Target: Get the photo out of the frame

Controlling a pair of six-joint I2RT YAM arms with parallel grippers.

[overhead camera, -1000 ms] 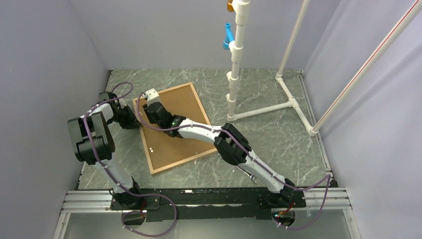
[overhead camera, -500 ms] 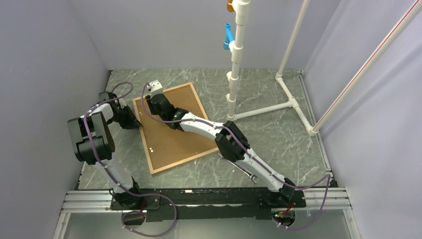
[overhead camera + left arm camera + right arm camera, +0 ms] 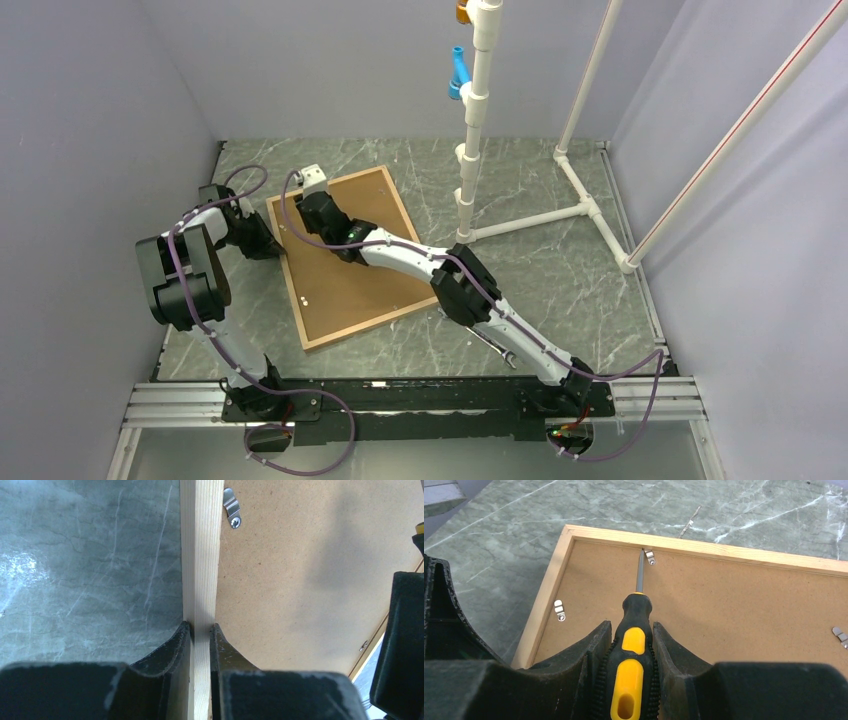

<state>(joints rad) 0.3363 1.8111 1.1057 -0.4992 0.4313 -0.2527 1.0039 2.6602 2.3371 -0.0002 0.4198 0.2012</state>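
light: bright, diffuse | glare: pale sheen on table (image 3: pixel 30 565), 9 o'clock, left wrist | shadow: soft, backing board (image 3: pixel 330 570), 1 o'clock | blur: foreground, 6 o'clock; the frame (image 3: pixel 200 555) sharp

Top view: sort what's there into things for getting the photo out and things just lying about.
For the job: frame, backing board, metal clips, screwdriver in the right hand, left hand pinching the frame edge.
Lying about: white pipe stand, blue piece and orange piece on it, thin metal tool.
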